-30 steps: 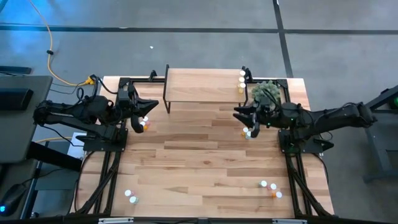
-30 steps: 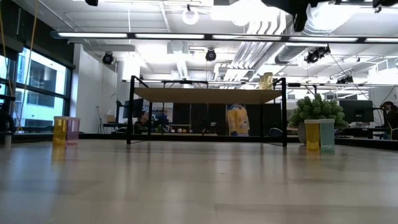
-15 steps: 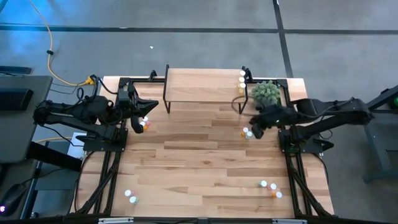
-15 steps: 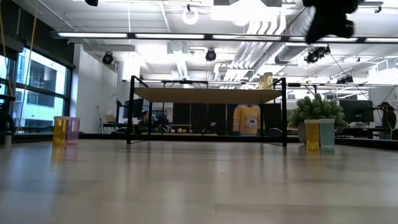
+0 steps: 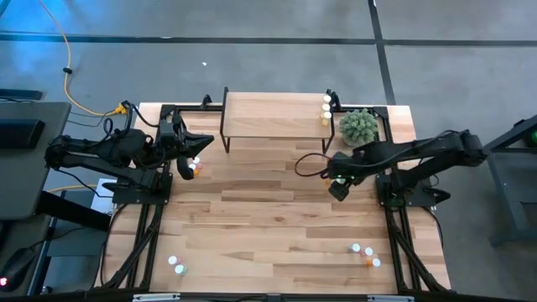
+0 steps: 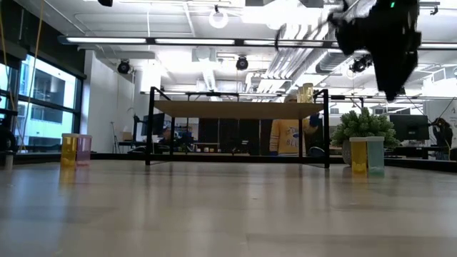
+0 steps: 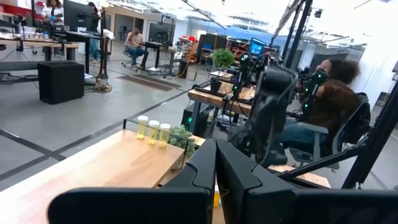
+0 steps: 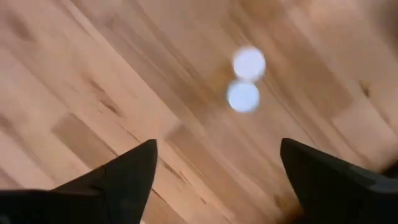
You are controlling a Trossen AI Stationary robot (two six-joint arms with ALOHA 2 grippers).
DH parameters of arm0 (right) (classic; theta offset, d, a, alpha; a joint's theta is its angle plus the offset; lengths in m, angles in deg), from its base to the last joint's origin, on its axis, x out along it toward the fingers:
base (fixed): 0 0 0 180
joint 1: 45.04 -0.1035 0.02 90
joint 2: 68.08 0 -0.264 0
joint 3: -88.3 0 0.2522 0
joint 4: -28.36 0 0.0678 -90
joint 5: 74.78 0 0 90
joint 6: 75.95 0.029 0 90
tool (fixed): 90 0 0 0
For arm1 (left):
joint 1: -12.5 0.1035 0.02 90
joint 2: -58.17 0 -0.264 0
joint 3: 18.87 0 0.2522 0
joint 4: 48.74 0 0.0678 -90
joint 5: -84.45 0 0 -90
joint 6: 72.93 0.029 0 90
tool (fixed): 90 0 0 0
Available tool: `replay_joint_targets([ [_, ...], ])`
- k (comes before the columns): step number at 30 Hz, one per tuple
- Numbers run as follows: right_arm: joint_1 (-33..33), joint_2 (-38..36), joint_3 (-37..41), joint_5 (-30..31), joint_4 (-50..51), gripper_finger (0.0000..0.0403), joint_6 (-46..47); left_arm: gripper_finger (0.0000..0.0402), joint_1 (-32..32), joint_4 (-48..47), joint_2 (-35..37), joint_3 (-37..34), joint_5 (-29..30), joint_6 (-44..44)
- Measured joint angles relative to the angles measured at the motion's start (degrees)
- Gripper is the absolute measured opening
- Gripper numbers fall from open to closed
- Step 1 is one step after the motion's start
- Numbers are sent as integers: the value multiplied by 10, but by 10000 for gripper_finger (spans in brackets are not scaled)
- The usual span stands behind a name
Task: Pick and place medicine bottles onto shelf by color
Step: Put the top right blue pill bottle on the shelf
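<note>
Right gripper [image 8: 214,177] wide open, empty, hovering above upright bottle pair [image 8: 245,81]; pair just ahead of fingertips.

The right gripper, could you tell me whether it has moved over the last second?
Yes. The right gripper has drawn away from the plant, toward the table's near side.

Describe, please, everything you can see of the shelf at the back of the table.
The shelf is a low rectangular riser with a light wood top on thin black metal legs, standing level at the far edge of the table, between the two arms. Three small white-capped bottles with yellowish bodies stand in a row at its right end, close to the round green plant beside it. The rest of its top is bare. In the low view the space under it is open. Neither hand touches it.
</note>
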Motion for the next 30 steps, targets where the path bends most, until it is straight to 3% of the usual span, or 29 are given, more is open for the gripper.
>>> replay_joint_targets([
  [4, 19, 58, 1, -1, 26, 336, -17, 1, 0, 0, 0, 0, 0, -4],
  [8, 38, 84, 1, 0, -23, 329, -62, 1, 0, 0, 0, 0, 2, -4],
  [18, 82, 83, 93, -19, -82, 316, -60, 1, 0, 0, 0, 0, 2, -4],
  [30, 81, 84, 89, -6, -129, 263, -53, 1, 0, 3, 0, 0, 12, -5],
])
